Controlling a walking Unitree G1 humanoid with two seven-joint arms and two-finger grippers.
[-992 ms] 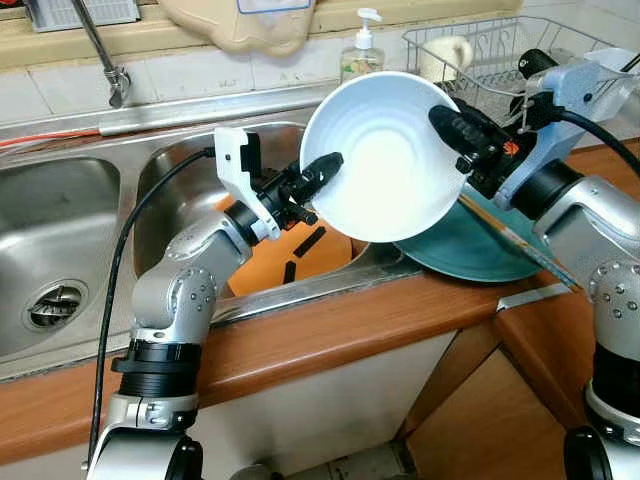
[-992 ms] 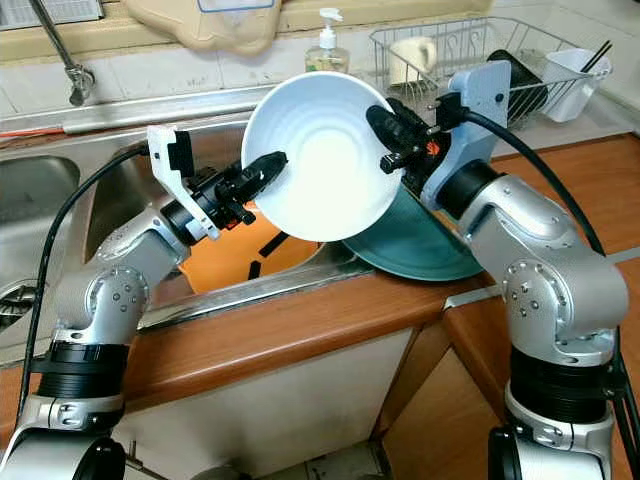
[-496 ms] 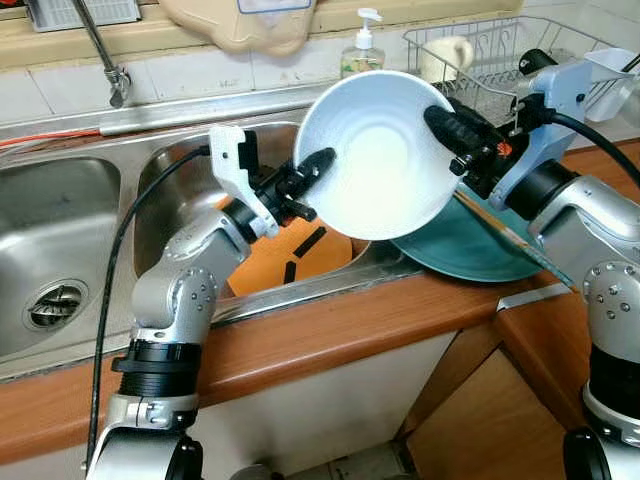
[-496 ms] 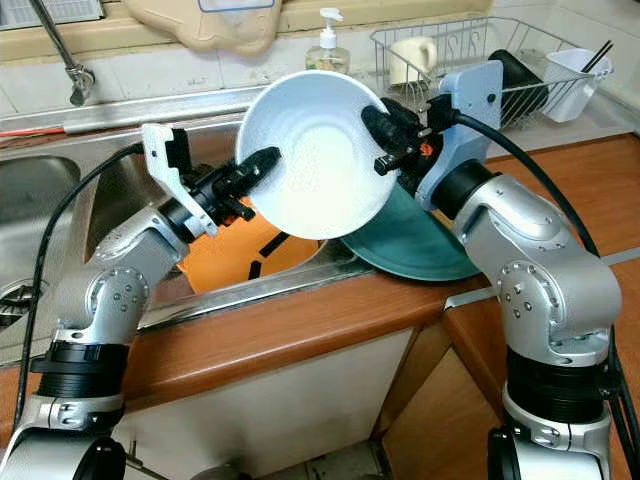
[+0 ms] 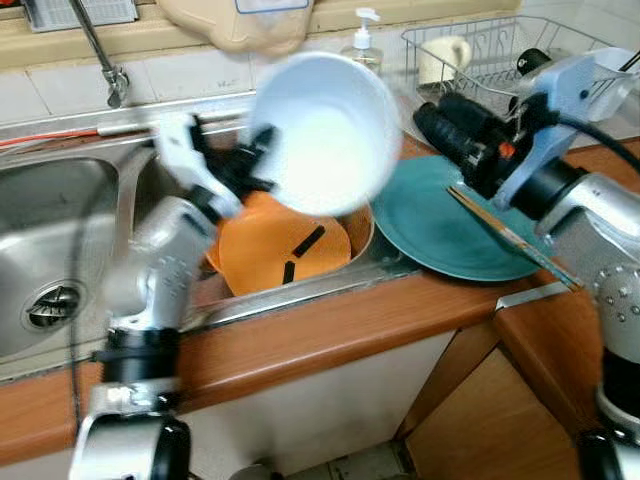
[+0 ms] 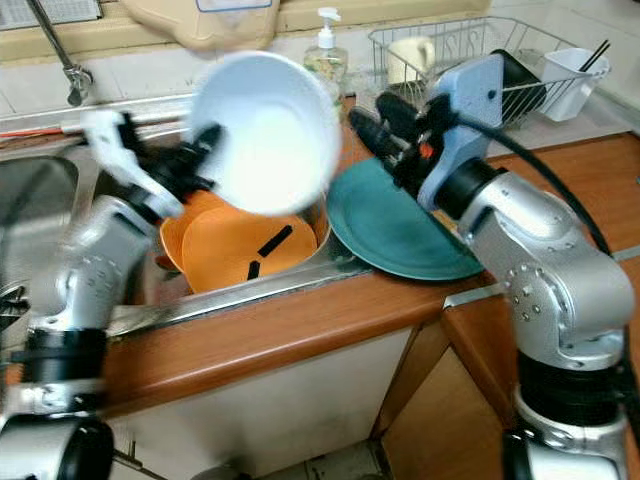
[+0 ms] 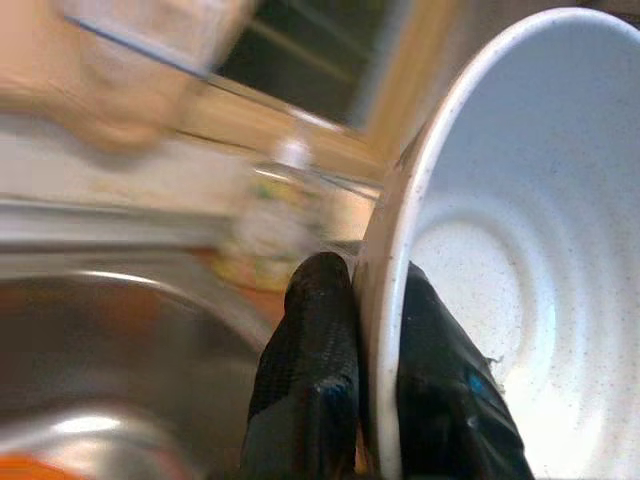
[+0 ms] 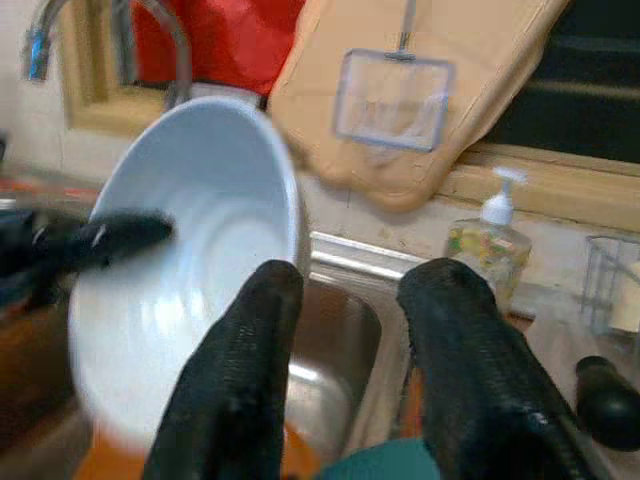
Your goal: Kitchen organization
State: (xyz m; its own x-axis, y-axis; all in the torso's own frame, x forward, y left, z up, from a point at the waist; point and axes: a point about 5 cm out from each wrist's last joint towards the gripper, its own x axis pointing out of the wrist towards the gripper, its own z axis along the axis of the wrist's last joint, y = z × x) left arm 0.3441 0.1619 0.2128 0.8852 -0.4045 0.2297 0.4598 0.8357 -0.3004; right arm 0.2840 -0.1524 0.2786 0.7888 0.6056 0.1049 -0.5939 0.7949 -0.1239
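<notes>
Left gripper [image 7: 375, 375] jaws pinching white bowl [image 5: 325, 135] rim

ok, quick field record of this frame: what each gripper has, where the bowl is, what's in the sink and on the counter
left gripper: shut on the rim of the white ceramic bowl, one finger inside, one outside
right gripper: open, empty, apart from the bowl
bowl position: held tilted in the air above the steel sink basin
in basin: orange plates, two dark strips on them
on counter: teal round plate by the basin, chopsticks across its edge
behind: soap pump bottle, wire dish rack holding a mug
image quality: left arm motion-blurred
</notes>
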